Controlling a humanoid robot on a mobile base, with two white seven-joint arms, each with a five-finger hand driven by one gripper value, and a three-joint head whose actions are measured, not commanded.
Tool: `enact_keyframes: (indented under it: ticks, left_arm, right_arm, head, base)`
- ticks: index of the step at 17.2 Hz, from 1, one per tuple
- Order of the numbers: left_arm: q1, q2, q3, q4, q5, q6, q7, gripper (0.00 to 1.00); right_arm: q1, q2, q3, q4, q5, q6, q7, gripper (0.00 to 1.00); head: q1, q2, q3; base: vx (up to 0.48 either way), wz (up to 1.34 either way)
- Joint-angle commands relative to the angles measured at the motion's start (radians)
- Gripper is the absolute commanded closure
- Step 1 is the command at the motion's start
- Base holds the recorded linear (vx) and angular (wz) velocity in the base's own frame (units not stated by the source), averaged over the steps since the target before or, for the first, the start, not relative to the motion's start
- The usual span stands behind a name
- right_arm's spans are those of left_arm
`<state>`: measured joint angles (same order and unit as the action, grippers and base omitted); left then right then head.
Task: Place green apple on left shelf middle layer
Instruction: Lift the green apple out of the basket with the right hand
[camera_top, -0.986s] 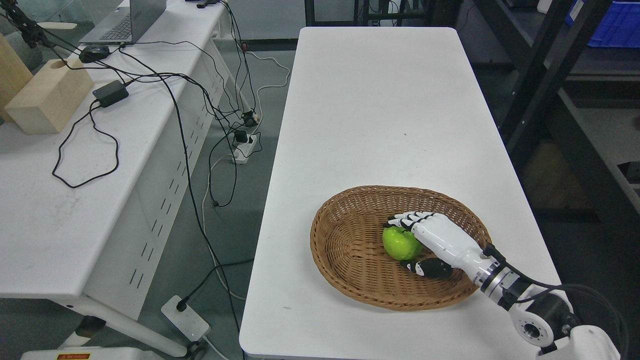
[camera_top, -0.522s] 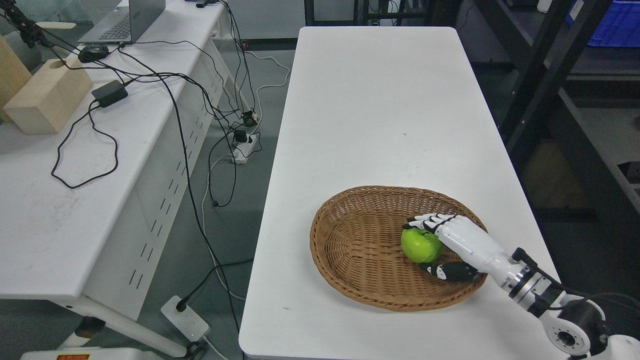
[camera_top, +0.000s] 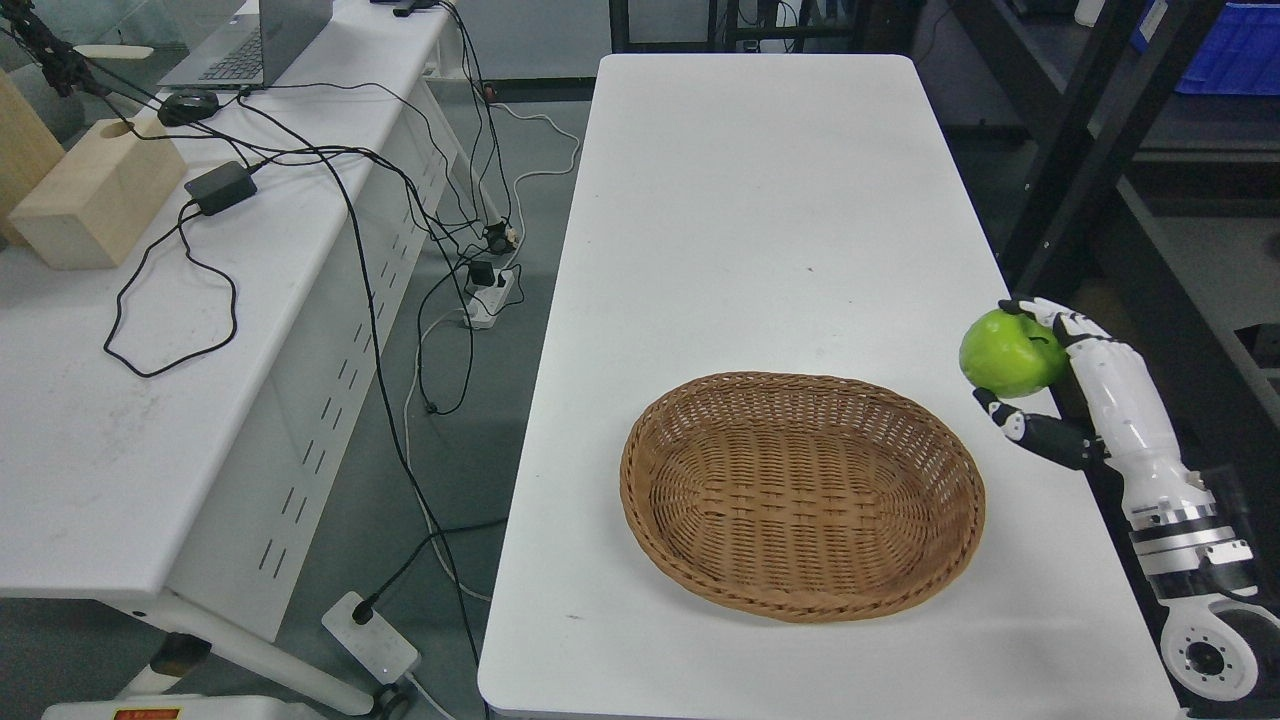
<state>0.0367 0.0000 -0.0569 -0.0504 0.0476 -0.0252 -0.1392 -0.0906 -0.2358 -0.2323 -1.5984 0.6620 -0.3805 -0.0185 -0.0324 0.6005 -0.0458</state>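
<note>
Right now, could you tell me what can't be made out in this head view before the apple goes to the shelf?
- Target shelf: no left shelf shows in the head view; only a dark rack at the right, cut by the edge.
- Left hand: out of frame.
- Green apple: its far side is hidden by the right hand gripping it.
- Laptop: cut off by the top edge.

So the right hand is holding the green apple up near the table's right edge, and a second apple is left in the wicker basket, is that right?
Not quite: the head view shows the wicker basket holding nothing. The rest stands: the right hand holds the green apple up near the right edge of the table.
</note>
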Motion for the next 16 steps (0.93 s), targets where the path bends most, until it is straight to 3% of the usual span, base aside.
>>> enact_keyframes:
  ticks: [1,8,16]
  left_arm:
    - [0.000,0.017,0.000,0.000,0.000,0.001,0.001,0.00]
    - [0.000,0.017,0.000,0.000,0.000,0.001,0.000,0.00]
    - [0.000,0.017,0.000,0.000,0.000,0.001,0.000,0.00]
  right_arm:
    - [0.022,0.185,-0.153,-0.032,-0.013,0.058,-0.046,1.00]
    - [0.054,0.200,-0.153,-0.031,-0.013,0.055,-0.054,1.00]
    - [0.095,0.218,-0.130,-0.031,-0.013,0.048,-0.055,1.00]
  head:
    - [0.0000,0.000,0.000]
    - [0.0000,0.000,0.000]
    - [0.0000,0.000,0.000]
  base:
    - [0.000,0.00]
    - [-0.074,0.00]
    - [-0.294,-0.10]
